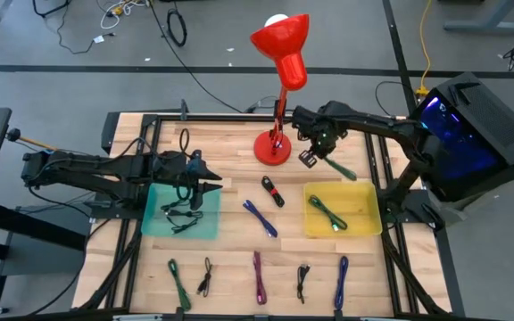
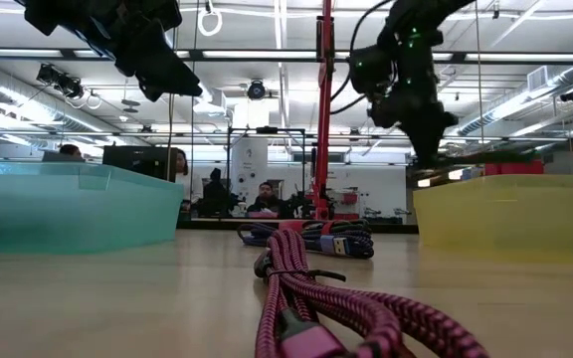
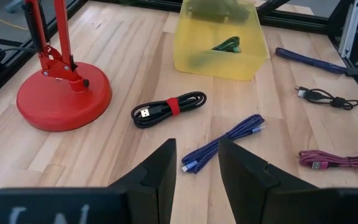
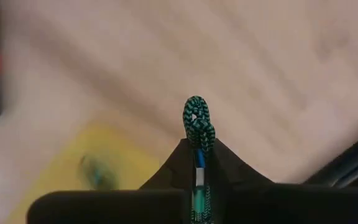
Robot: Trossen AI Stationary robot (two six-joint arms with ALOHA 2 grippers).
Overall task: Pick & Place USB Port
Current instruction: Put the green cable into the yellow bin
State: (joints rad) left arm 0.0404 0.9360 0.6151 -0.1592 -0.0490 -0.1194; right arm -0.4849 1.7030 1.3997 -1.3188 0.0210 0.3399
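Note:
My right gripper [image 1: 311,156] hangs above the table between the red lamp's base [image 1: 272,148] and the yellow bin [image 1: 370,223], shut on a green braided cable [image 1: 339,168]. Another green cable [image 1: 328,214] lies inside the yellow bin. My left gripper [image 3: 197,163] waits over the teal bin [image 1: 150,227], open with nothing between its fingers. A black cable [image 1: 182,217] lies in the teal bin. My right gripper pinches the green cable between its two fingers, which point down from above. A folded loop of the cable [image 4: 197,122] sticks out past the fingertips. The cable is lifted clear of the table, and its free length [image 1: 344,172] trails toward the yellow bin.
Loose cables lie on the wood: a black one with a red band [image 1: 272,191], a blue one [image 1: 260,218], and a row along the near edge, among them green [image 1: 178,283], magenta [image 1: 258,276] and blue [image 1: 341,281]. The lamp's head [image 1: 286,46] overhangs the far edge.

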